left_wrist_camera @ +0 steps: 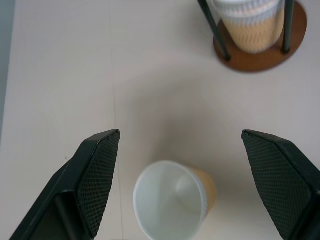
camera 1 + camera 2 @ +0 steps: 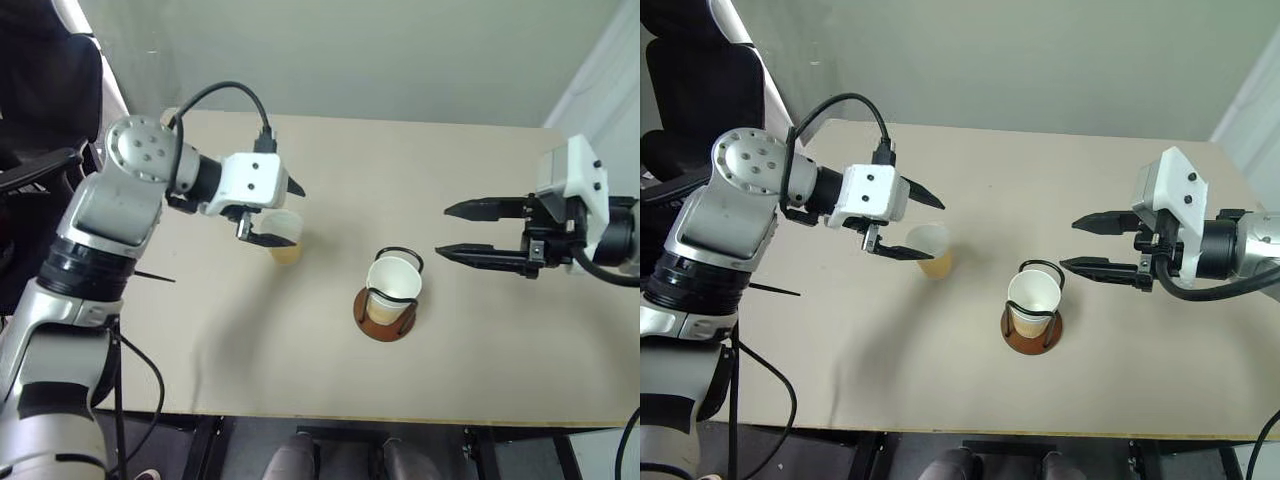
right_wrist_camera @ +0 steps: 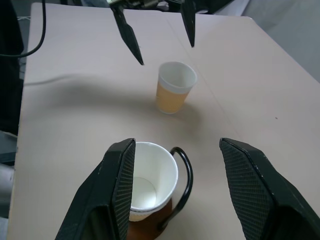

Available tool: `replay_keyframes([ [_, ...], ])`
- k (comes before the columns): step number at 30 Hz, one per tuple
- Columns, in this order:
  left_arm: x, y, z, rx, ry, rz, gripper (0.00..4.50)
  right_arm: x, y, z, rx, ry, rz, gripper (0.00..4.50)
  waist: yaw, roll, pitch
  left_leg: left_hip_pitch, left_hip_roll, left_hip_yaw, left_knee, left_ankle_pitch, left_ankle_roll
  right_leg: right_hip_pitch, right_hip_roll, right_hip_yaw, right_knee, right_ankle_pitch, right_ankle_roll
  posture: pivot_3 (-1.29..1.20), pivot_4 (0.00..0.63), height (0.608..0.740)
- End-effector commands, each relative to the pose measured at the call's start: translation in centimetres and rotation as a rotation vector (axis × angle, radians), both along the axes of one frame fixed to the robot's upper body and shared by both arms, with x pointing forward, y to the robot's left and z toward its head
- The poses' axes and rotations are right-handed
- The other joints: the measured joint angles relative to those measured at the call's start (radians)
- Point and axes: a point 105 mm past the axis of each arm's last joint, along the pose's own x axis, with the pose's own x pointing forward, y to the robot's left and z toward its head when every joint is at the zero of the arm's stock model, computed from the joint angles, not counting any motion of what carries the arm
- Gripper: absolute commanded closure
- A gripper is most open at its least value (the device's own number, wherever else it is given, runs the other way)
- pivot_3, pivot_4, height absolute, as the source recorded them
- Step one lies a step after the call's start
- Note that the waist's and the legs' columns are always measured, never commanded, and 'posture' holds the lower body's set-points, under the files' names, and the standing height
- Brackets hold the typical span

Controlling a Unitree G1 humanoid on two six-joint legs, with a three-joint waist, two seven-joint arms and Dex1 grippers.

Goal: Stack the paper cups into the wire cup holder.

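Head cam: left gripper (image 2: 912,222) hangs over a lone paper cup (image 2: 933,249) standing upright on the bench (image 2: 940,380), fingers spread, nothing in them. In the left eye view the lower finger crosses the cup's front and hides part of its rim; whether the finger touches the cup can't be told. Wire cup holder (image 2: 1031,330) sits near bench centre, between the two arms, with nested cups (image 2: 1032,299) inside. The rims sit tight together and the wires cross the stack, so the count is unclear from here. Right gripper (image 2: 1092,243) is just to the right of the holder, apart from it, fingers parted and empty.

Left wrist: both fingers (image 1: 95,172) stand wide to either side of the lone cup, clear gap on each side, no contact. Cup's lower edge is cut by the frame. The holder's base and two wires are cropped at the frame edge; two stacked rims show there.

Right wrist: open fingers (image 3: 120,187) frame the holder; its base is mostly cut off by the frame edge. One wire loop is plain, the rest hidden behind the left-hand finger. The lone cup stands further off under the other gripper's fingertips.
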Motion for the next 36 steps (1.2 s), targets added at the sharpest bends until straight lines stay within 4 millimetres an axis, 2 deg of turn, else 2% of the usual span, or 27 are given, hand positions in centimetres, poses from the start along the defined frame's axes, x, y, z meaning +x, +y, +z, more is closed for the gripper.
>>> replay_keyframes([
  [1,1.2,1.3,0.0,0.087,-0.112,0.07,0.32,-0.2,0.2,0.8,-0.006,-0.036,0.024,1.79,-0.002,0.0,0.0,0.0,0.0,0.0,0.0,0.0,0.0,0.0,0.0,0.0,0.0,0.0,0.0,0.0,0.15,0.74],
  [7,3.1,3.8,-1.3,0.192,-0.162,0.173,0.32,-0.2,0.2,0.7,-0.01,-0.03,0.028,1.79,-0.005,0.0,0.0,0.0,0.0,0.0,-0.001,0.0,0.0,-0.001,0.0,0.0,0.0,0.0,0.0,0.0,0.15,0.74],
  [11,3.8,4.4,-2.4,0.22,-0.149,0.199,0.32,-0.2,0.2,0.6,-0.014,-0.025,0.031,1.79,-0.004,0.0,0.0,0.0,0.0,0.0,-0.001,0.0,0.0,-0.001,0.0,0.0,0.0,0.0,0.0,0.0,0.15,0.74],
  [23,3.3,3.1,-3.7,0.158,-0.06,0.156,0.32,-0.2,-0.1,0.6,-0.04,-0.029,0.025,1.79,-0.005,0.0,0.0,0.0,0.0,0.0,-0.001,0.0,0.0,-0.001,0.0,0.0,0.0,0.0,0.0,0.0,0.15,0.74],
  [27,3.7,3.6,-4.6,0.16,-0.037,0.184,0.32,-0.1,-0.2,0.5,-0.044,-0.031,0.021,1.79,-0.004,0.0,0.0,-0.001,0.0,0.0,-0.001,0.0,0.0,-0.001,0.0,0.0,0.0,0.0,0.0,0.0,0.15,0.74],
  [36,3.7,3.4,-6.2,0.171,0.011,0.173,0.32,-0.1,-0.2,0.4,-0.046,-0.038,0.021,1.79,-0.004,0.0,0.0,-0.001,0.0,0.0,-0.001,0.0,0.0,-0.001,0.0,0.0,0.0,0.0,0.0,0.0,0.15,0.74],
])
